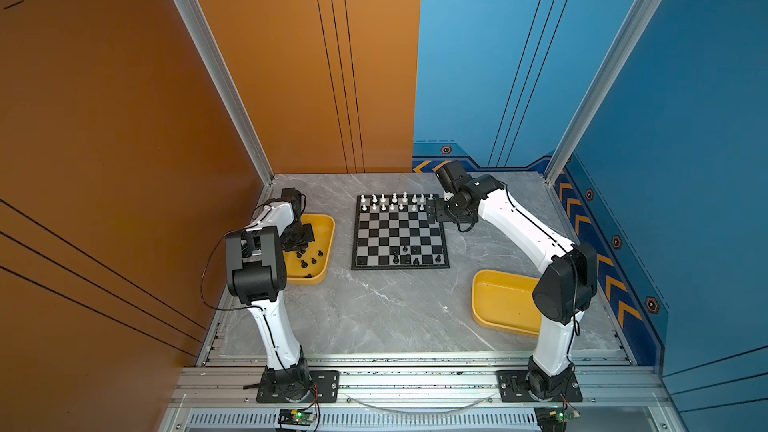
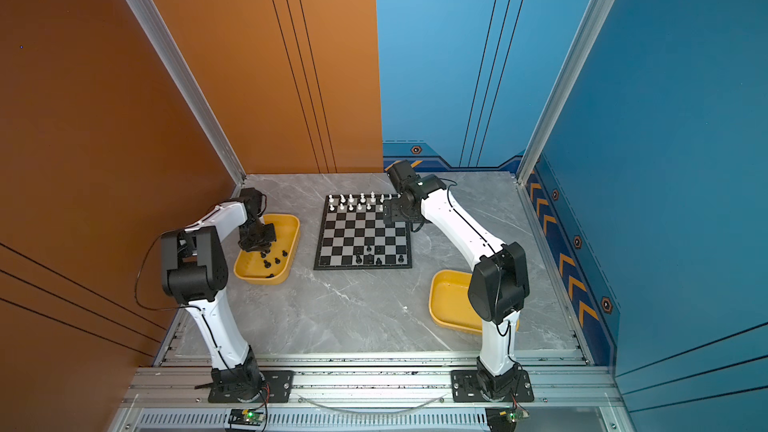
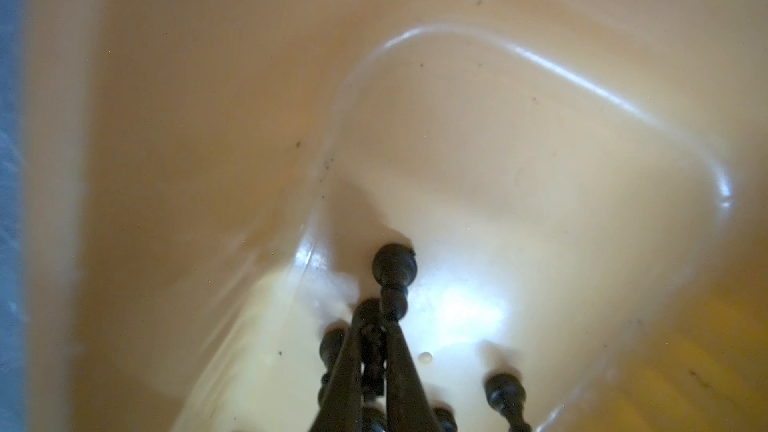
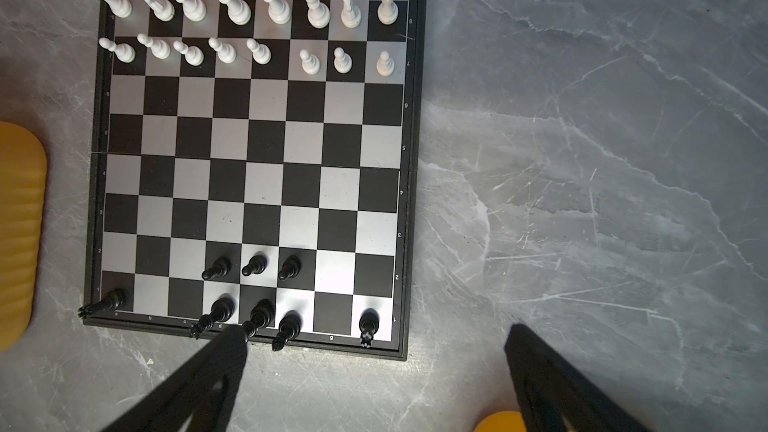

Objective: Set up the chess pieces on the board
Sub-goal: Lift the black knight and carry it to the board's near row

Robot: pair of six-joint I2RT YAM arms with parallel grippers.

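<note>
The board [image 1: 399, 230] [image 2: 363, 234] [image 4: 257, 151] lies mid-table. White chess pieces [image 1: 395, 201] [image 4: 249, 6] fill its two far rows, and several black chess pieces [image 1: 405, 257] [image 4: 253, 265] stand on its two near rows. My left gripper [image 1: 301, 247] [image 2: 259, 248] [image 3: 376, 317] is down inside the left yellow tray [image 1: 331, 238] [image 3: 498, 160], shut on a black chess piece [image 3: 374, 351]. Loose black pieces [image 1: 311, 259] [image 3: 392, 268] lie around it. My right gripper [image 1: 432, 211] [image 4: 374, 331] hangs open and empty by the board's far right corner.
A second yellow tray [image 1: 498, 301] [image 2: 449, 301] sits near right, partly behind the right arm, and shows no pieces. Orange and blue walls enclose the grey marble table [image 1: 374, 309]. An aluminium rail runs along the front.
</note>
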